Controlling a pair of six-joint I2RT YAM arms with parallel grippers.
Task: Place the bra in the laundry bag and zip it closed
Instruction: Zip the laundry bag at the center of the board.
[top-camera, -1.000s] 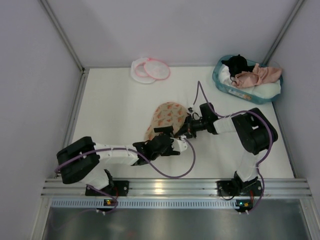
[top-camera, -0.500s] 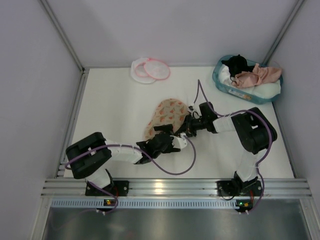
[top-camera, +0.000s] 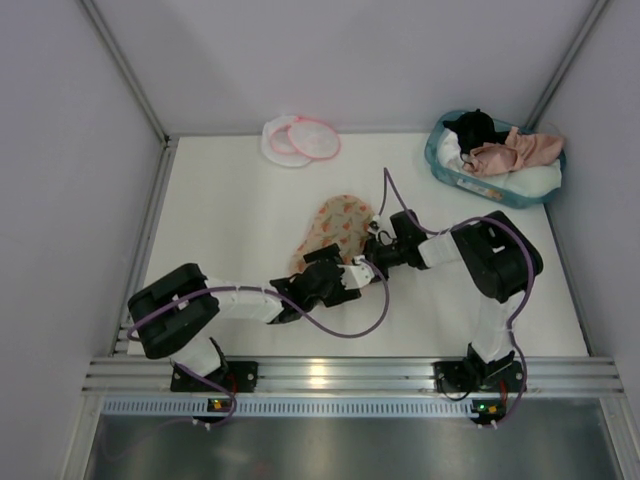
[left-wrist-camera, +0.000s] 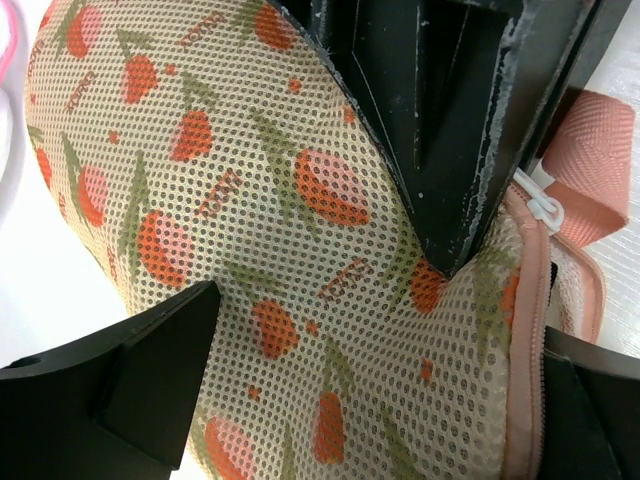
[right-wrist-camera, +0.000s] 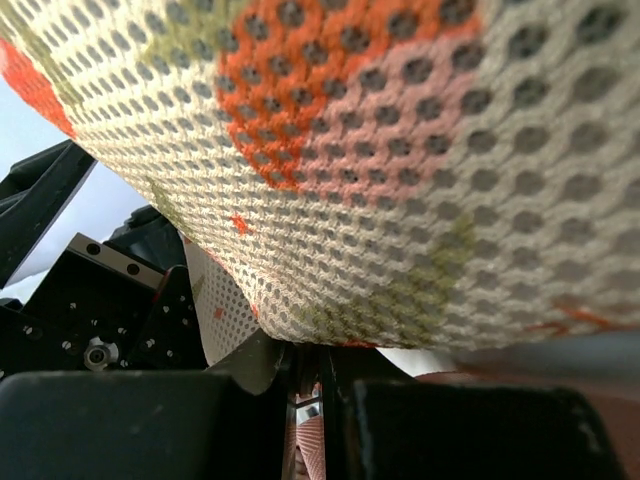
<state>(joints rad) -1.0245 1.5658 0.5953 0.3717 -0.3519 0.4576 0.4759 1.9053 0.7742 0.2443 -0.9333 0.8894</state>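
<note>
Bra (top-camera: 520, 148) lies inside the printed mesh pouch. Right fingers (right-wrist-camera: 460, 430) clamp the printed mesh pouch (top-camera: 335, 225); left fingers (left-wrist-camera: 110, 390) spread wide.

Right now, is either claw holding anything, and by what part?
The right gripper pinches the orange-printed mesh piece by its pink-trimmed edge; the left gripper is open.

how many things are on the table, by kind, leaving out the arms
printed mesh pad: 1
bra inside the pad: 1
white mesh bag: 1
basket: 1
clothes in the basket: 3 (pink garment, black garment, white cloth)
total: 7
</note>
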